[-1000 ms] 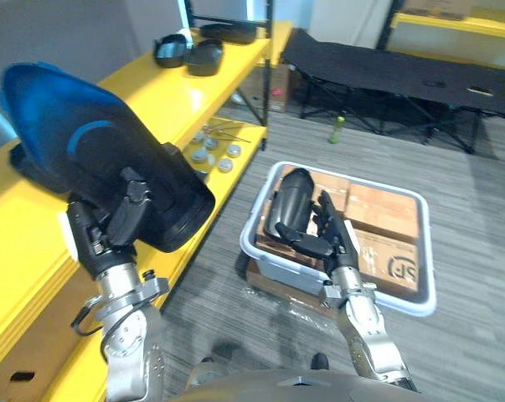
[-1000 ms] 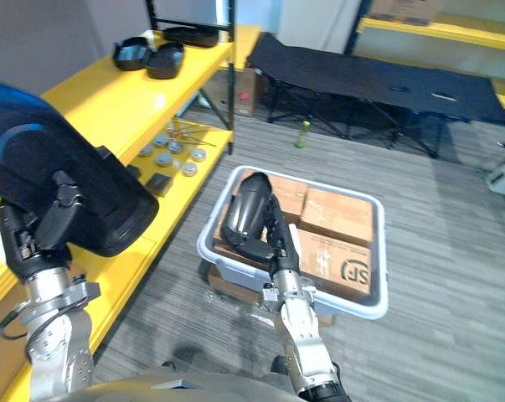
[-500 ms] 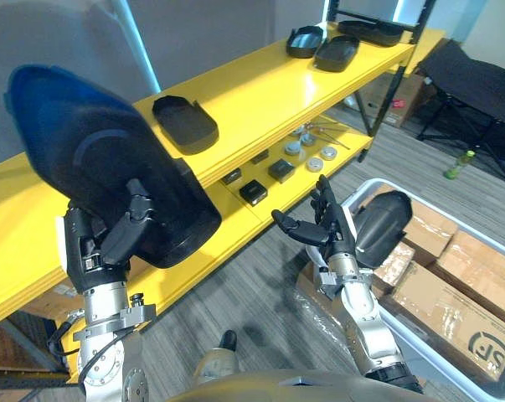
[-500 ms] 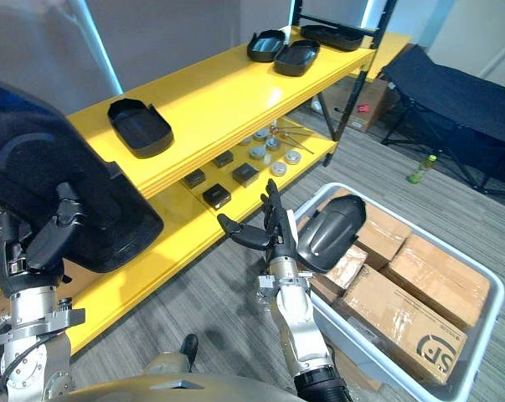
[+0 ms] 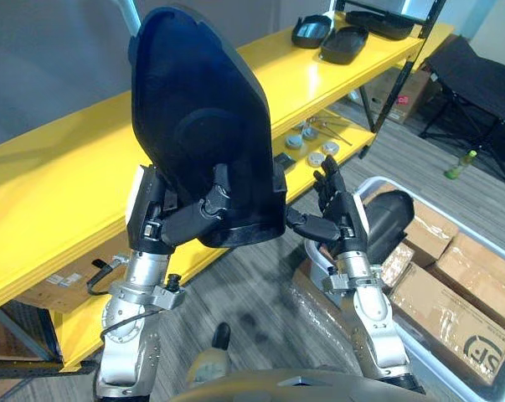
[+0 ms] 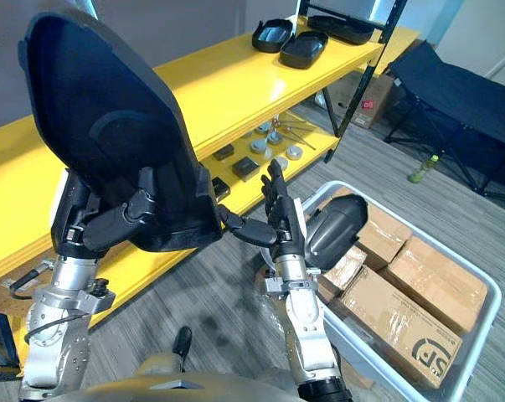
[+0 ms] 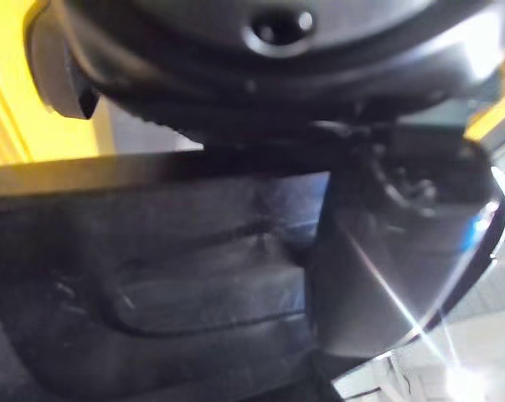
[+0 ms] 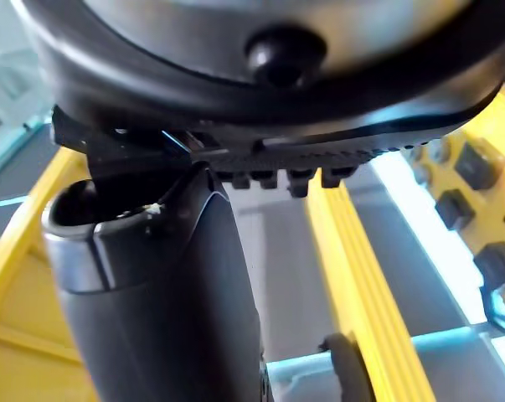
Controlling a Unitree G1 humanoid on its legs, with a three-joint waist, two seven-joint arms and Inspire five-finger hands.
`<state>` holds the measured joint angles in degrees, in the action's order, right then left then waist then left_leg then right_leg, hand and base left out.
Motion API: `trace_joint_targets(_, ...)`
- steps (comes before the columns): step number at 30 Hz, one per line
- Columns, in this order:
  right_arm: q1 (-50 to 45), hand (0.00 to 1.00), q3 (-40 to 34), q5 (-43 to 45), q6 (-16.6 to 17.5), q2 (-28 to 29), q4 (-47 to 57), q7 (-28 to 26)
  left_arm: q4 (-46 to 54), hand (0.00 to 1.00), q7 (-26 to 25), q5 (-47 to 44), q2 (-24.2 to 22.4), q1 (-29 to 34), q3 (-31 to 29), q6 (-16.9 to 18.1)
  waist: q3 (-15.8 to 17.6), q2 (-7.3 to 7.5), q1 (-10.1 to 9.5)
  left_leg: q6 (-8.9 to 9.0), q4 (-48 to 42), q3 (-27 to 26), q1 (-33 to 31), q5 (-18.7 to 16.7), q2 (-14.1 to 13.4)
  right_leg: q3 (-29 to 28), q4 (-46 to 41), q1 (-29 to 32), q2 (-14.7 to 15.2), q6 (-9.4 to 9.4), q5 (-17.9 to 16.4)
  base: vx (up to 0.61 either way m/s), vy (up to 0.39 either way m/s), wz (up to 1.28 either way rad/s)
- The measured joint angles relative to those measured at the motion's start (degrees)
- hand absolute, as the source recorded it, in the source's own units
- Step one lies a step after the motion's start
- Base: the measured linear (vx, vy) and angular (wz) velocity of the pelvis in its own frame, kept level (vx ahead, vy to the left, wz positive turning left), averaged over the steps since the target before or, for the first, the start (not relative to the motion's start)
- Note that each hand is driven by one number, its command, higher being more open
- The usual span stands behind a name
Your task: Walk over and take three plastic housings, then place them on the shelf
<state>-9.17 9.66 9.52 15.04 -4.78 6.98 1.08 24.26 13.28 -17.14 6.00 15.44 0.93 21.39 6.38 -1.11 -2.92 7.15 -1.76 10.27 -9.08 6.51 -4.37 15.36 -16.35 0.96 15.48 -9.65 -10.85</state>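
Note:
My left hand (image 5: 181, 224) is shut on a large black plastic housing (image 5: 198, 117), held upright in front of the long yellow shelf (image 5: 59, 167); its dark inner face shows in the left wrist view (image 7: 152, 276). My right hand (image 6: 277, 216) stands open just right of that housing, fingers straight and thumb reaching toward its lower edge. Behind the right hand, a second black housing (image 5: 389, 222) lies in the grey bin (image 6: 480, 331). Three more black housings (image 5: 342, 42) rest at the shelf's far end.
The bin at the right holds cardboard boxes (image 5: 453, 322). Small round and square parts (image 5: 317, 153) lie on the lower shelf board. A black folding cot (image 5: 478, 71) and a green bottle (image 5: 463, 161) stand on the grey floor beyond.
The camera swung from the bin to the shelf. My left hand has since lifted the housing upright and brought it toward the middle, hiding a housing on the shelf. The right hand moved up and away from the housing in the bin.

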Motion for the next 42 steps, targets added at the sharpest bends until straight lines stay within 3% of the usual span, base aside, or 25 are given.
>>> trace_joint_targets(5,-0.42,1.00,-0.13,0.05,0.00,-0.08,0.09,-0.04,0.00,0.00,-3.42,-0.13,-2.02,1.20,-0.44,0.08,0.30,-0.40,-0.12,-0.43,0.01,0.00,-0.37,0.54,-0.52,0.97,-0.54,-0.05,-0.33,0.10,-0.09,-0.07,-0.023,0.10)
trace_joint_targets(11,-0.70,1.00,0.95,0.22,0.57,0.22,1.97,-1.01,0.02,0.00,-5.82,-0.20,-4.50,5.86,-2.01,0.15,0.48,-0.13,-0.74,-0.60,-2.50,-0.04,-0.67,-0.16,1.67,0.98,-3.78,0.02,2.13,-0.46,-1.51,0.00,0.017,0.07)
trace_joint_targets(16,-0.70,1.00,2.95,0.14,1.38,0.20,1.97,-0.75,0.12,0.00,-7.15,-0.15,-5.91,8.16,-2.21,0.17,0.97,-0.92,-1.65,-0.46,-12.92,-0.20,-4.37,-6.24,2.75,1.65,-7.01,-0.21,3.35,-1.04,-4.30,-0.05,0.030,0.09)
trace_joint_targets(19,-0.66,1.00,4.18,0.15,2.13,0.46,1.98,-0.75,0.88,0.00,-7.35,-0.12,-5.99,9.51,-3.95,0.16,1.17,-1.07,-2.18,-1.54,-20.44,-2.41,-6.79,-10.34,3.48,1.24,-8.01,-1.12,4.69,-2.03,-5.50,0.02,0.084,0.02)
trace_joint_targets(22,-0.77,1.00,3.79,0.15,2.15,0.56,1.97,-0.73,0.98,0.00,-7.40,-0.14,-5.72,9.50,-6.51,0.09,1.30,0.12,-3.60,-3.36,-27.35,-3.73,-7.89,-15.99,5.63,0.33,-5.51,-4.65,6.41,-1.74,-6.24,0.14,0.157,0.03)
trace_joint_targets(23,-1.34,1.00,2.70,0.16,2.41,0.60,1.95,-0.72,0.99,0.00,-7.26,-0.15,-5.03,9.43,-7.45,-0.07,0.17,-0.37,-3.54,-5.35,-28.63,-4.27,-7.56,-17.84,6.90,0.05,-5.75,-7.11,6.27,0.64,-6.38,0.25,0.166,0.31)
trace_joint_targets(24,-1.28,1.00,2.21,0.12,2.96,0.56,1.83,-0.67,1.00,0.00,-7.04,-0.20,-5.00,9.01,-8.31,-0.01,0.15,-0.18,-3.36,-4.87,-29.80,-3.79,-7.80,-18.73,7.44,-0.88,-11.48,-5.38,6.69,3.61,-6.08,0.32,0.219,0.59)
trace_joint_targets(25,-1.55,1.00,1.27,0.12,3.48,0.71,1.58,-0.38,0.84,0.00,-6.99,-0.23,-4.93,8.22,-9.49,-0.03,-0.19,-0.09,-3.04,-6.06,-31.37,-2.45,-8.10,-19.60,9.06,-3.96,-22.67,0.56,8.34,6.63,-1.28,0.24,0.169,0.61)
trace_joint_targets(26,-1.74,1.00,0.72,0.06,3.51,1.04,1.43,-0.27,0.84,0.00,-6.91,-0.23,-4.62,7.77,-10.14,-0.03,-0.21,0.26,-2.98,-6.46,-31.37,-1.87,-7.97,-19.78,9.68,-5.71,-27.12,3.03,8.70,8.09,1.82,0.30,0.196,0.80)
trace_joint_targets(27,-1.76,1.00,-0.30,-0.04,3.60,1.93,0.45,0.14,0.84,0.00,-6.91,-0.21,-3.55,7.14,-11.16,-0.04,-0.34,1.17,-2.95,-7.34,-30.91,-0.29,-7.27,-20.11,10.66,-9.28,-33.03,6.58,8.40,9.04,9.30,0.34,0.105,0.83)
trace_joint_targets(28,-1.78,1.00,-1.42,-0.05,3.64,2.79,-0.59,0.78,0.83,0.00,-7.09,-0.21,-2.89,7.11,-11.51,-0.06,-0.40,1.34,-2.51,-7.98,-30.02,2.10,-5.75,-20.15,11.36,-11.88,-37.12,8.72,7.41,8.33,18.45,0.37,0.061,0.87)
trace_joint_targets(29,-1.78,1.00,-1.92,-0.06,3.64,3.06,-0.96,1.11,0.84,0.00,-7.25,-0.21,-2.72,7.16,-11.48,-0.05,0.01,0.66,-2.23,-8.17,-29.65,3.27,-4.81,-19.95,11.46,-12.97,-39.80,9.62,6.33,7.50,17.51,0.38,0.043,0.85)
trace_joint_targets(30,-1.78,1.00,-1.91,-0.09,3.65,3.62,-1.05,1.54,0.82,0.00,-8.08,-0.24,-2.91,7.15,-11.68,-0.07,-0.23,1.13,-1.85,-8.53,-28.50,5.17,-2.50,-20.06,11.37,-13.51,-43.26,11.30,4.16,7.05,10.53,0.35,0.014,0.74)
trace_joint_targets(31,-1.75,1.00,-1.61,-0.09,3.69,3.83,-0.77,1.72,0.83,0.00,-8.55,-0.38,-2.89,7.18,-11.65,-0.10,0.07,0.60,-1.86,-8.76,-25.99,6.54,0.48,-19.76,11.18,-12.97,-42.11,12.63,1.98,6.68,5.27,0.34,0.006,0.64)
trace_joint_targets(32,-1.78,1.00,-1.55,-0.08,3.69,3.85,-0.13,1.71,0.84,0.00,-8.83,-0.55,-2.84,7.13,-11.44,-0.09,0.09,0.57,-1.91,-8.76,-24.71,7.22,2.04,-19.59,11.08,-12.28,-39.73,12.88,0.90,6.17,3.43,0.33,-0.042,0.57)
trace_joint_targets(33,-1.89,1.00,-1.52,0.07,3.69,3.84,2.19,1.53,0.94,0.00,-9.68,-0.77,-2.79,7.08,-10.51,-0.08,0.08,0.38,-1.88,-8.70,-22.34,9.04,4.70,-19.30,10.75,-12.50,-32.75,13.27,-2.10,6.15,0.74,0.31,-0.107,0.70)
trace_joint_targets(35,-3.10,1.00,-1.59,0.10,4.74,3.36,8.14,1.47,1.04,0.00,-10.28,-0.82,-2.89,6.89,-8.04,-0.01,-0.27,-0.01,-0.57,-8.04,-21.55,13.43,5.46,-19.63,10.65,-17.37,-20.57,13.06,-7.86,5.96,-0.29,0.29,-0.160,1.27)
trace_joint_targets(36,-3.93,1.00,-1.13,0.09,6.14,2.80,11.77,1.70,1.06,0.00,-10.13,-0.69,-2.88,7.41,-6.77,0.33,-0.55,0.46,0.21,-7.22,-21.46,15.62,5.55,-20.24,11.06,-20.21,-14.50,12.72,-9.61,5.03,0.75,0.27,-0.216,1.47)
trace_joint_targets(37,-4.19,1.00,-0.83,0.09,7.22,2.72,13.98,1.63,1.06,0.00,-10.09,-0.23,-2.84,8.11,-5.94,0.64,-1.52,2.12,-0.06,-6.55,-21.10,17.00,5.94,-21.10,11.80,-19.55,-10.27,12.42,-8.88,4.90,3.92,0.34,-0.310,1.23)
trace_joint_targets(38,-3.98,1.00,-0.46,0.05,7.76,2.54,14.64,1.63,1.00,0.00,-10.10,-0.24,-2.78,8.39,-5.97,0.97,-2.46,3.69,-0.43,-5.86,-21.31,17.05,5.78,-22.41,12.13,-18.17,-8.18,11.24,-7.77,4.95,4.74,0.30,-0.292,0.77)
trace_joint_targets(39,-3.60,1.00,-0.41,0.06,8.11,2.26,14.63,1.65,1.00,0.00,-10.20,-0.25,-3.21,8.45,-6.02,0.99,-2.91,4.26,-0.78,-5.69,-21.77,15.62,5.64,-24.06,10.92,-16.64,-6.29,9.44,-7.47,4.11,2.91,0.23,-0.330,0.89)
trace_joint_targets(40,-3.01,1.00,-1.24,0.13,8.25,1.37,14.50,1.69,0.91,0.00,-10.11,-0.22,-4.02,8.58,-5.89,0.98,-2.24,2.42,-0.47,-5.84,-22.35,7.62,4.61,-25.39,3.84,-12.22,-4.03,6.42,-8.53,4.80,2.46,0.15,-0.317,1.15)
trace_joint_targets(41,-3.10,1.00,-2.40,0.52,8.35,0.10,14.15,1.76,0.89,0.00,-9.20,-0.26,-4.24,8.98,-5.82,0.97,-2.40,1.28,-0.04,-5.54,-21.75,0.68,4.09,-24.81,-0.85,-9.03,-2.86,4.65,-8.54,5.50,1.95,0.16,-0.320,1.25)
trace_joint_targets(42,-3.22,1.00,-3.45,0.53,8.34,-0.34,13.80,1.89,0.86,0.00,-8.44,-0.28,-4.46,9.02,-5.77,0.98,-2.63,0.53,0.04,-5.08,-21.43,-2.38,3.76,-24.30,-2.77,-7.64,-2.08,3.70,-8.52,5.54,1.93,0.18,-0.210,1.24)
